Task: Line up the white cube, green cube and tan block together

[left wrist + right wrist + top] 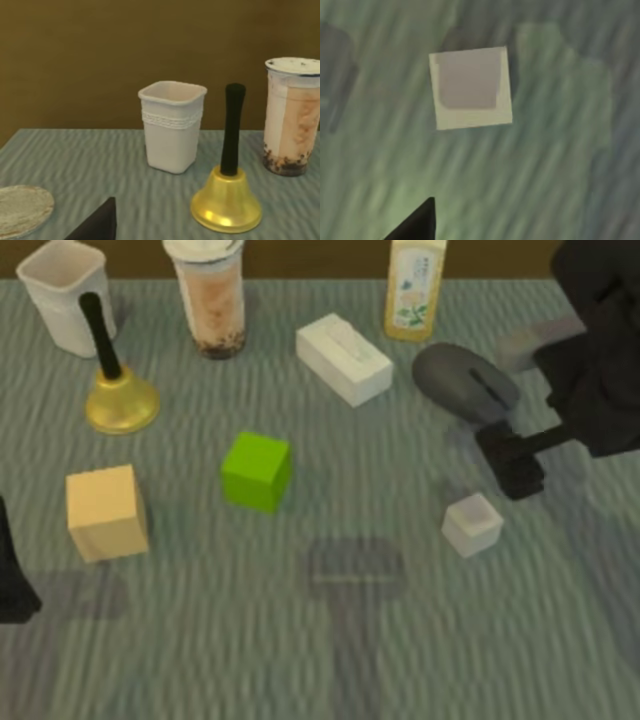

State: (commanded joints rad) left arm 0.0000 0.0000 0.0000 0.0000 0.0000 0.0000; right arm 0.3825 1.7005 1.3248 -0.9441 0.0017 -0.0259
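Bottle (415,290) label print unreadable; cubes plain.

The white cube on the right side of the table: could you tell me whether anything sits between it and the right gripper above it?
Nothing visible does. The right gripper hangs just beyond the white cube, and the right wrist view shows only the cube on bare cloth. The grey mouse lies farther back, out of the way.

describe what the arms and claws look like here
Both arms are black or very dark grey. The right arm is a bulky, blocky dark form ending in a small squarish black right claw. Of the left arm only a dark sliver shows at the table's left edge. No cables or markings are visible.
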